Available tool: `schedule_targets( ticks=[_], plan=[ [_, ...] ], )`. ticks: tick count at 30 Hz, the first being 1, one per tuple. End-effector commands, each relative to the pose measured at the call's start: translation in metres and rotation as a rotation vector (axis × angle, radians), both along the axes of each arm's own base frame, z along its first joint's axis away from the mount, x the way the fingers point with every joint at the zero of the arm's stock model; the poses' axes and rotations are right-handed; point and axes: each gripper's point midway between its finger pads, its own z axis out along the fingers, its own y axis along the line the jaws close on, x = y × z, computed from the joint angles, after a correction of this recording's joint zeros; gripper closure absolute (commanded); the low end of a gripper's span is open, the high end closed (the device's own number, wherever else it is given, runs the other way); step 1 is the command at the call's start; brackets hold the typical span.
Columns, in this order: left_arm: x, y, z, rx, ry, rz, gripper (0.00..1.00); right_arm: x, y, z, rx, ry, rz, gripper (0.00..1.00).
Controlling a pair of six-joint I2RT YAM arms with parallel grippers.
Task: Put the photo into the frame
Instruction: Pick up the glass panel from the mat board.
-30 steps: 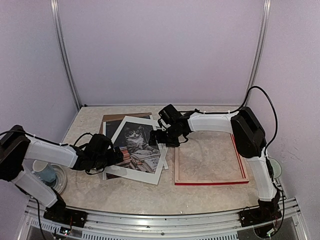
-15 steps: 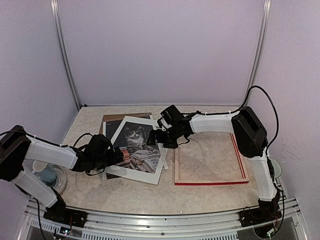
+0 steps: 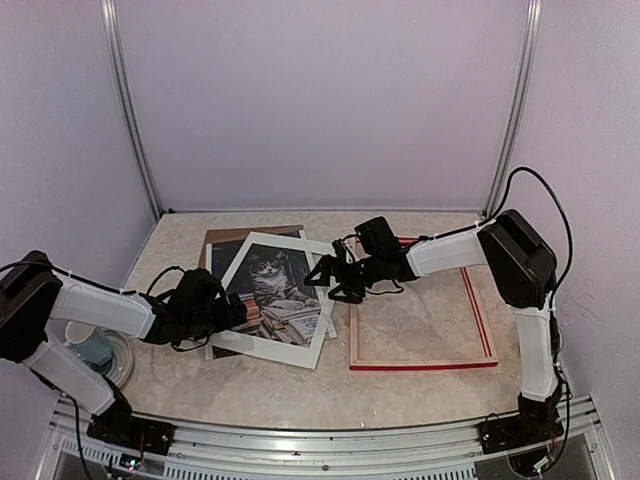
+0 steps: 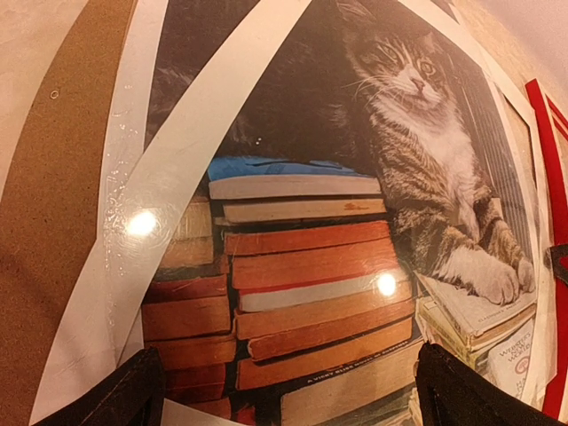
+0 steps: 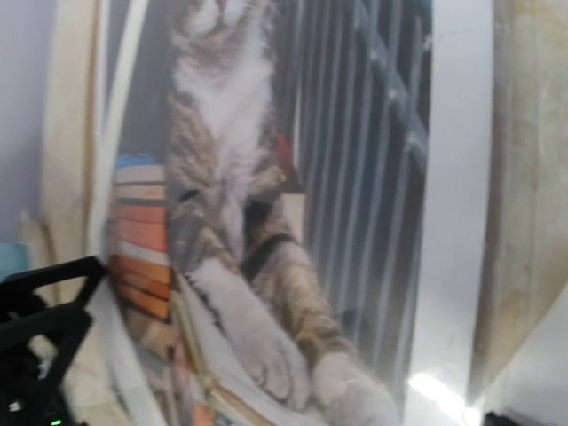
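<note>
The photo (image 3: 272,285), a tabby cat among stacked books, lies left of centre under a tilted white mat border (image 3: 268,347). It fills the left wrist view (image 4: 311,266) and the right wrist view (image 5: 240,222). The frame (image 3: 420,365) lies flat to its right, pale wood back up, with its red edge toward me (image 4: 540,115). My left gripper (image 3: 236,312) hovers low over the photo's lower left, open, its fingertips (image 4: 133,390) spread either side of the printed books. My right gripper (image 3: 331,280) is open at the photo's right edge, between photo and frame.
A brown backing board (image 3: 226,238) lies under the photo's far-left corner (image 4: 53,222). A pale blue cup on a round dish (image 3: 97,350) stands at the left edge by my left arm. Walls and metal posts close in the table on three sides.
My right arm has swung its forearm rightward, and its gripper has shifted slightly right toward the frame. The left arm, photo and mat have not moved.
</note>
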Motion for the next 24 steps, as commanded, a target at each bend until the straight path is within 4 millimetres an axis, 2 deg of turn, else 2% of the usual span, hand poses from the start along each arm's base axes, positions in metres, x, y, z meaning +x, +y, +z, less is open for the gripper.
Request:
schedule_targets(
  ticks=[1,13,20,24],
  plan=[
    [-0.025,0.006,-0.033,0.036,0.134,-0.027,0.02,-0.01,0.008,0.022,0.127,0.009,0.056,0.06],
    [-0.024,0.006,-0.029,0.038,0.127,-0.028,0.02,-0.007,-0.002,0.033,0.145,0.006,0.049,0.12],
    [-0.023,0.004,-0.028,0.029,0.128,-0.03,0.02,-0.011,0.004,0.032,0.186,0.03,0.082,0.22],
    [-0.023,0.003,-0.027,0.026,0.126,-0.03,0.02,-0.013,0.006,0.03,0.216,0.057,0.094,0.42]
  ],
)
